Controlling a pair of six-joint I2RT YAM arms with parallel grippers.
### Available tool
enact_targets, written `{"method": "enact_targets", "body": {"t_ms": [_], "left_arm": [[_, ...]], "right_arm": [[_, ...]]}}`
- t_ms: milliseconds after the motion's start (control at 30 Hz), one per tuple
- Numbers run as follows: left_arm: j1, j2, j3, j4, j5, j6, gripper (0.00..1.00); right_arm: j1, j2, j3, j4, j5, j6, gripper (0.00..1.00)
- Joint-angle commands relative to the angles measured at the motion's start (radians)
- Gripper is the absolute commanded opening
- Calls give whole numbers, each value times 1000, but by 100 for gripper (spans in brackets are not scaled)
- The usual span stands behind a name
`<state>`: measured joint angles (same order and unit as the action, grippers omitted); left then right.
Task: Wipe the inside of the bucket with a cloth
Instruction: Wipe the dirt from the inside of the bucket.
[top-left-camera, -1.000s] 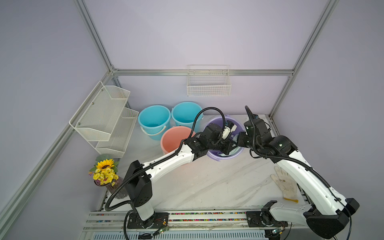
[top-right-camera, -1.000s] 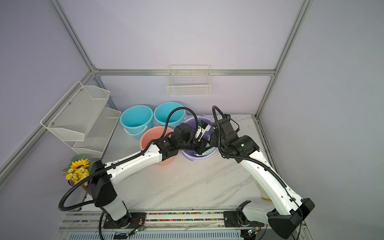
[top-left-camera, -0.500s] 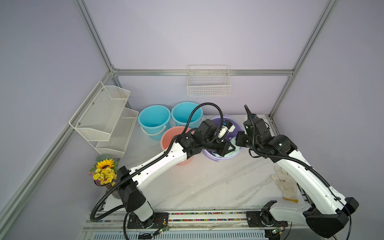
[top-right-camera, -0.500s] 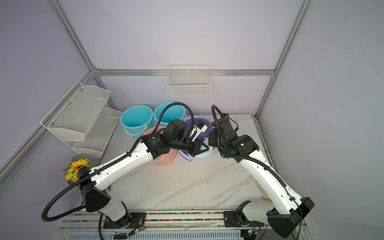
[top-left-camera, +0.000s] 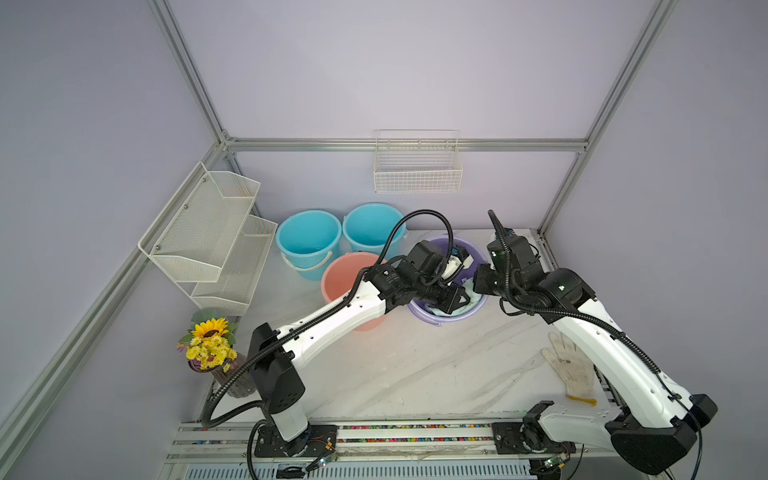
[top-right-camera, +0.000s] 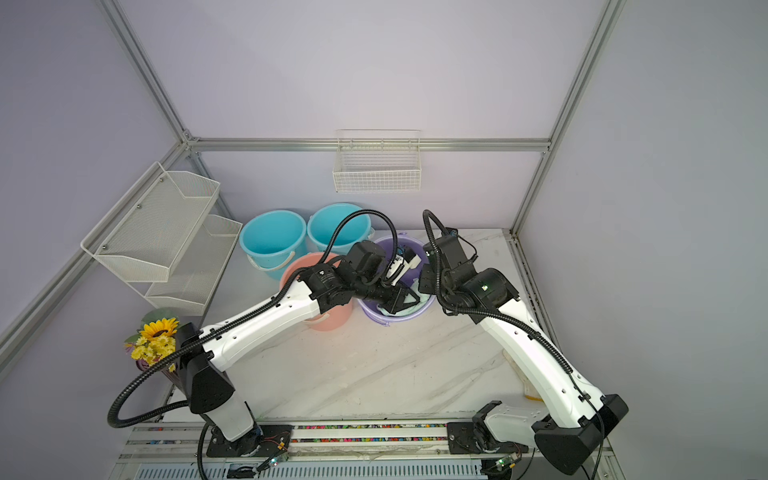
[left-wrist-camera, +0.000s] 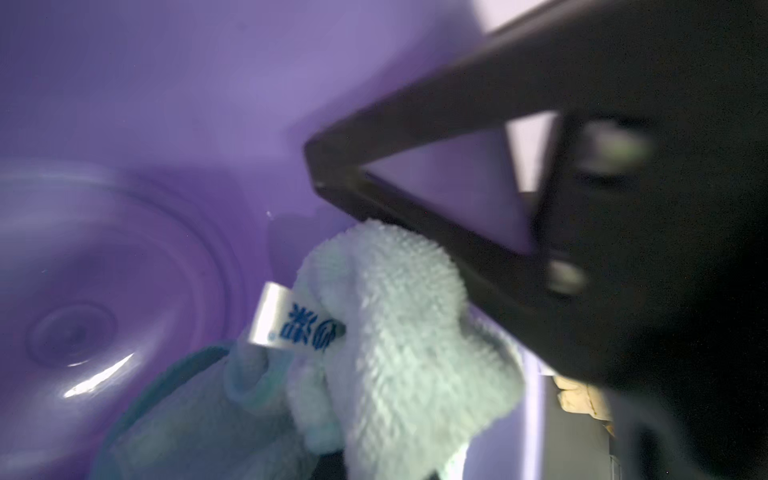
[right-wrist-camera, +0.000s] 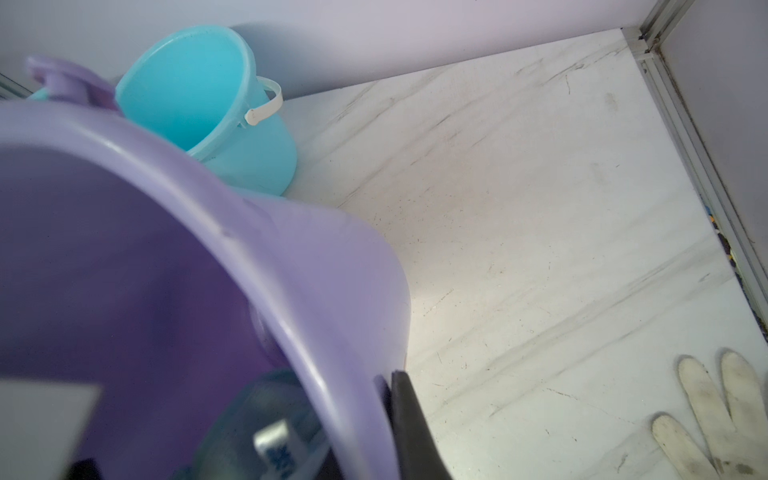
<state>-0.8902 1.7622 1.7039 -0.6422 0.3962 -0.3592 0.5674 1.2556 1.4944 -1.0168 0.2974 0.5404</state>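
Since half a second ago the left arm has pulled its elbow back up and its wrist sits a little further across the bucket's mouth; the right arm has hardly shifted. Nearest me, a white work glove (top-left-camera: 571, 372) lies flat on the marble table (top-left-camera: 415, 374) beside the right arm. Further in, a pink bucket (top-left-camera: 340, 278) stands next to the purple bucket (top-left-camera: 440, 321), which holds the cloth (top-left-camera: 466, 309), a mint-green towel bunched against its inner wall. The left gripper (top-left-camera: 457, 300) reaches down inside, jaws closed on the cloth. The right gripper (top-left-camera: 478, 291) is clamped on the bucket's rim. Both wrist views show the cloth's white tag (left-wrist-camera: 291, 324) with blue print, and the left one shows the bucket's ringed floor. Only the right wrist view shows a black finger (right-wrist-camera: 409, 428) against the bucket's outside wall. Behind stand two blue buckets (top-left-camera: 307, 237) (top-left-camera: 370, 226), and a wire basket (top-left-camera: 417, 166) hangs on the back wall.
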Motion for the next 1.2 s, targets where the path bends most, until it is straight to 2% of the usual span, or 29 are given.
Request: {"method": "enact_targets", "body": {"t_ms": [0,233,533,833,1167], "left_arm": [[-23,65,25,-95,-45,51,0],[-21,175,67,-140,-138,68,0],[-22,242,147,-231,-133,89,0],[-21,86,157,-247,-68,68,0],[-21,-57,171,-367,-17,89,0]], "right_arm": [[2,-11,60,126,-6,43,0],[2,-12,70,123,-4,38,0],[1,-3,75,124,1,28,0],[2,10,27,131,32,8,0],[2,15,13,131,54,-3,0]]}}
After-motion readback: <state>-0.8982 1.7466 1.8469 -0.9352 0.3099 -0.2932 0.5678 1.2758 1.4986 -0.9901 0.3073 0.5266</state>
